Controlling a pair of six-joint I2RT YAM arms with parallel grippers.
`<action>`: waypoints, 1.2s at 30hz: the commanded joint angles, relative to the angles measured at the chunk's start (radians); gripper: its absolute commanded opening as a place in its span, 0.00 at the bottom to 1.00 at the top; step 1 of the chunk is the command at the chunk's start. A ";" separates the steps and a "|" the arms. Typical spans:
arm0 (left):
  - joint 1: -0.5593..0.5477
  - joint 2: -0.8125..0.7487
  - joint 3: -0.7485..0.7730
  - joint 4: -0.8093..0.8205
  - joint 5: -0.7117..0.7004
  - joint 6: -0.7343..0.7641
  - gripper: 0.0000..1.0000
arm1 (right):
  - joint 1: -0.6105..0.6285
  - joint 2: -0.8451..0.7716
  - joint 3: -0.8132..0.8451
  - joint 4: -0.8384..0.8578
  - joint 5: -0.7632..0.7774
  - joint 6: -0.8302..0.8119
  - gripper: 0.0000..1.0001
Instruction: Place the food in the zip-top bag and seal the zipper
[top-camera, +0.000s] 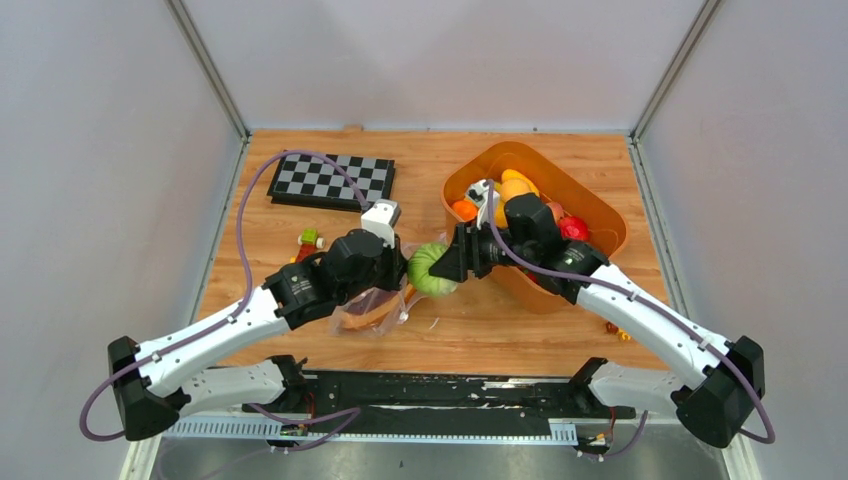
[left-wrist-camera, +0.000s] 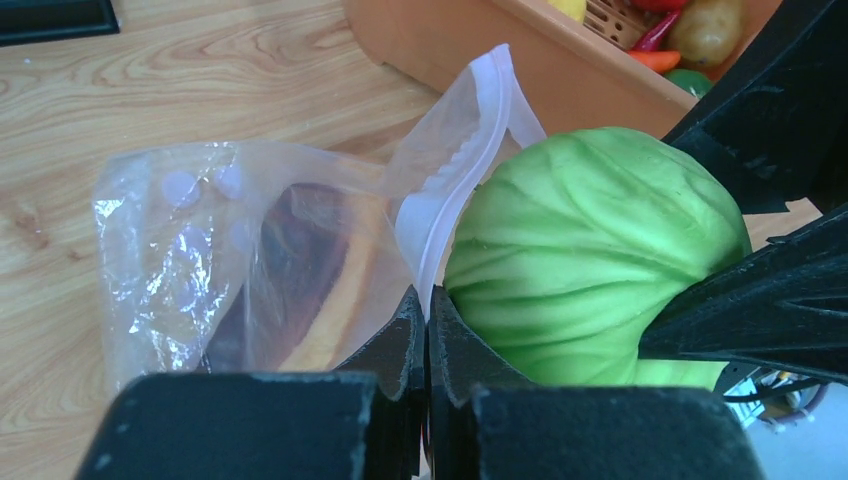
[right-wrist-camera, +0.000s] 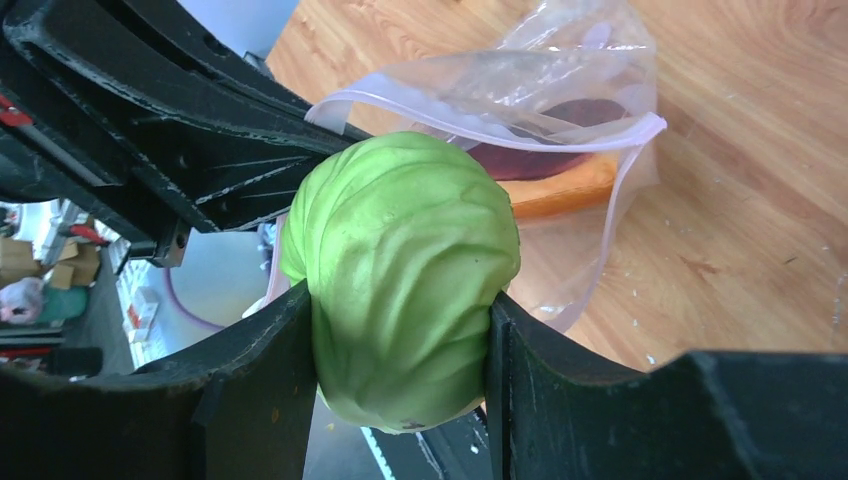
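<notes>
Right gripper (right-wrist-camera: 400, 315) has its 2 fingers clamped on either side of a green cabbage (right-wrist-camera: 400, 250), holding it up off the table (top-camera: 480, 330) right at the mouth of the zip-top bag (left-wrist-camera: 170, 250). The cabbage isn't inside; it's at the opening, up against the lifted lip.

Left gripper (left-wrist-camera: 428, 312) is pressed together, with the bag's mouth edge pinched between the fingers. From that pinch the zipper (left-wrist-camera: 465, 160) stands up as a whitish strip beside the cabbage. The mouth gapes wide in the right wrist view.

1 piece of food is already in the bag: a long maroon slice (left-wrist-camera: 300, 270) with an orange rim, lying flat at the bottom. The rest of the bag is crinkled on the wood, in the middle between the 2 arms.

The orange tub (top-camera: 595, 215) sits just right of that with more toy food (top-camera: 515, 188) in it. A checkerboard (top-camera: 332, 180) is at the far left, well apart.
</notes>
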 joint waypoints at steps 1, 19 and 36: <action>-0.002 -0.020 0.050 0.083 0.081 0.028 0.00 | 0.031 -0.014 0.035 0.049 0.190 -0.037 0.36; -0.002 -0.067 0.080 0.096 0.069 0.014 0.00 | 0.055 -0.048 -0.067 0.228 0.207 0.039 0.40; 0.000 -0.058 0.091 0.018 -0.019 -0.031 0.02 | 0.098 -0.098 -0.024 0.214 0.269 -0.028 0.45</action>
